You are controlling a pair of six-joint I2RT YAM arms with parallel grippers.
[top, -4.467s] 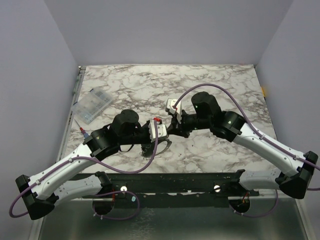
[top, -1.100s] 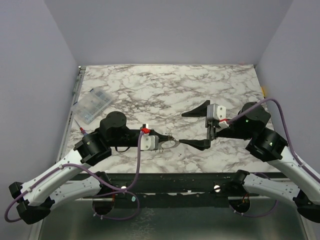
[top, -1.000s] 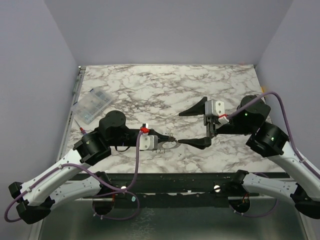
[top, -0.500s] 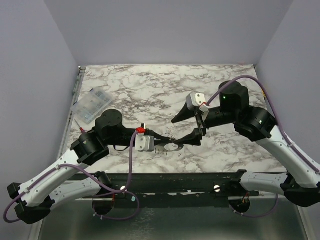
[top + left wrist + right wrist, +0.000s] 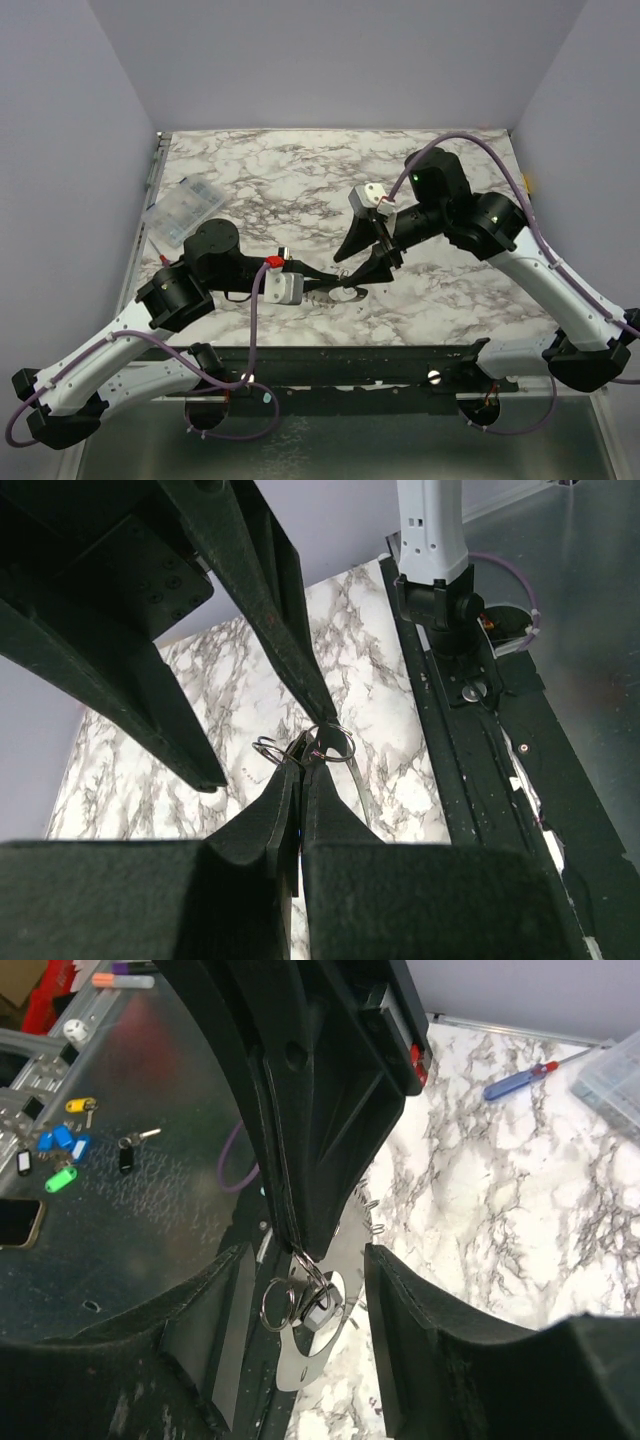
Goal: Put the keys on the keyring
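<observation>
left hand (image 5: 300,768) is clamped on the keyring (image 5: 343,293), held high over the middle of the counter (image 5: 300,170); right hand (image 5: 362,258) has its jaws apart, straddling it. light, stiff, slick wire that will likely swivel, so take it across the rim close beside the left hand.

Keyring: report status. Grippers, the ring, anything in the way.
Left gripper shut on the keyring. Right gripper open, one finger either side of the ring. Nothing in the way; clear box well off to the left.
</observation>
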